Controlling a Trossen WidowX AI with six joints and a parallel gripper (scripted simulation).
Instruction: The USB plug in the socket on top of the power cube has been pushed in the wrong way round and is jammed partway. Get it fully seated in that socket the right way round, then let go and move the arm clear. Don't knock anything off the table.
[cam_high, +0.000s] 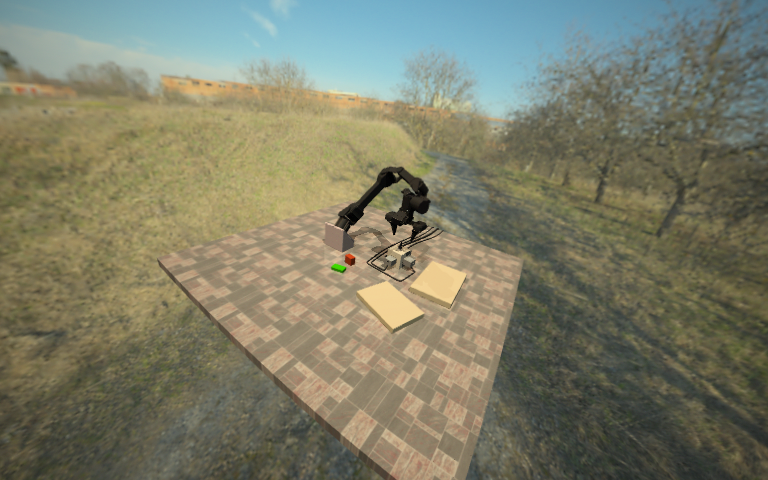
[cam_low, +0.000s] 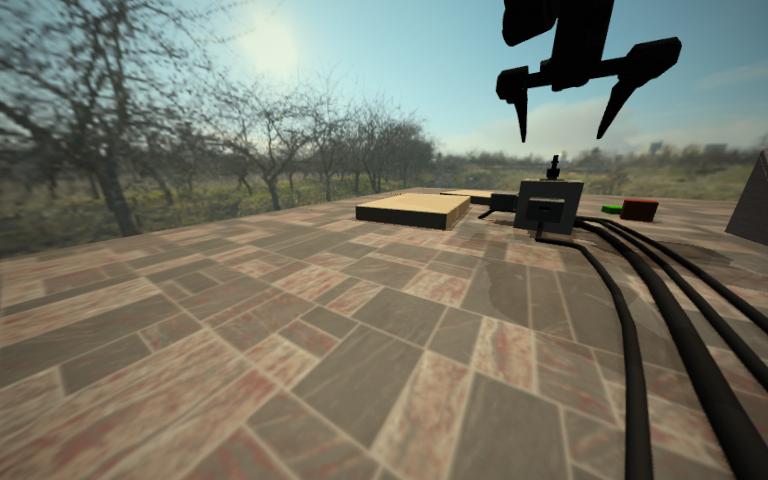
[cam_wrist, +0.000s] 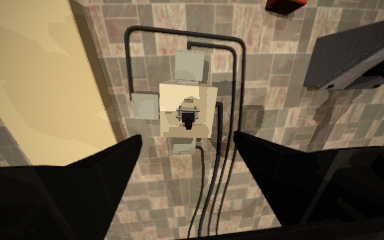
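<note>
The power cube is a pale block with grey plugs in its sides. The small black USB plug stands upright on the cube's top, its body showing above the face. How deep it sits and which way round it is cannot be told. My gripper is open and empty, pointing down. Its fingertips are above the plug, one to each side of it in the exterior view. In the wrist view the plug shows between and slightly beyond the fingertips.
Black cables loop around the cube. Two flat tan boards lie near it, one close beside it. A red block and a green block lie towards the arm's base.
</note>
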